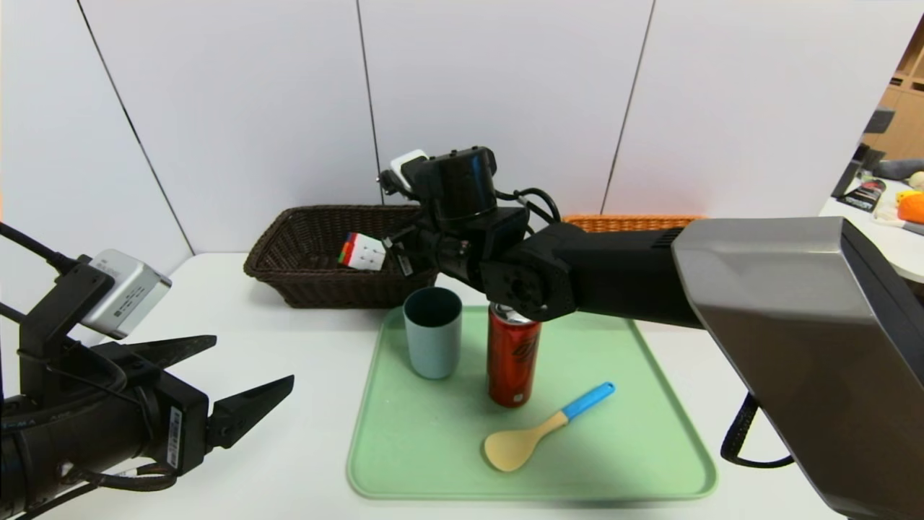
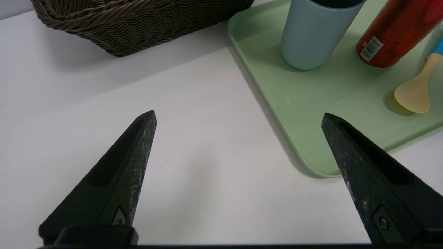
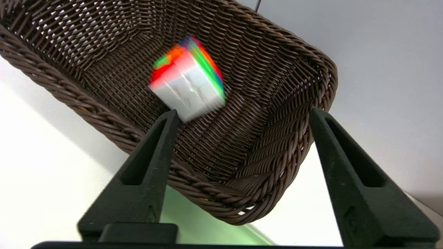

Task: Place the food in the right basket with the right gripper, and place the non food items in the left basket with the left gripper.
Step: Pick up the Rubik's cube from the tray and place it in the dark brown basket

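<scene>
The multicoloured puzzle cube (image 1: pixel 362 252) (image 3: pixel 188 79) is tilted inside the dark brown left basket (image 1: pixel 303 285) (image 3: pixel 277 155), just beyond my right gripper's fingertips and free of them. My right gripper (image 3: pixel 242 110) hangs open over that basket's near right corner. The red can (image 1: pixel 513 361) (image 2: pixel 394 31), blue-grey cup (image 1: pixel 432 332) (image 2: pixel 311 34) and yellow spoon with a blue handle (image 1: pixel 548 426) (image 2: pixel 413 91) rest on the green tray (image 1: pixel 433 462). My left gripper (image 1: pixel 253 357) (image 2: pixel 238 114) is open and empty, low at the table's front left. The orange right basket (image 1: pixel 628 222) shows only its rim behind my right arm.
My right arm (image 1: pixel 613 271) reaches across above the tray's back edge, over the can's top. Bare white table lies between the left gripper and the tray (image 2: pixel 328 103). White wall panels stand close behind both baskets.
</scene>
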Motion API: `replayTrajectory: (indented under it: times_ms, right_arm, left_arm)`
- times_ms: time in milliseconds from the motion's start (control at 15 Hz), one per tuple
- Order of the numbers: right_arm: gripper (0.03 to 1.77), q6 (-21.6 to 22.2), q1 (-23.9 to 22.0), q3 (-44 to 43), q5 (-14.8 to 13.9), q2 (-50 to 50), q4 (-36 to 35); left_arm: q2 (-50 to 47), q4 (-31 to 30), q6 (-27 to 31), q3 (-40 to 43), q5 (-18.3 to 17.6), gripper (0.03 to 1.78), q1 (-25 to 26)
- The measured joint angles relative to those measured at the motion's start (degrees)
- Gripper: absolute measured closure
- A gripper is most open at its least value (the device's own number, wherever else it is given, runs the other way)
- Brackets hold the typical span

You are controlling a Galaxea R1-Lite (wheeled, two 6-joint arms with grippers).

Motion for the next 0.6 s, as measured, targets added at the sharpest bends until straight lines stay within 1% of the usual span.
replayTrajectory:
  times_ms: [267, 600]
  right_arm:
    - [0.31, 0.0, 0.0, 0.1, 0.0, -0.9, 0.1]
    - [0.21, -1.4, 0.0, 0.8, 0.0, -5.8, 1.6]
  left_arm:
    - [0.0, 0.0, 0.0, 0.0, 0.0, 0.12, 0.0]
    - [0.0, 0.0, 0.0, -0.1, 0.0, 0.12, 0.0]
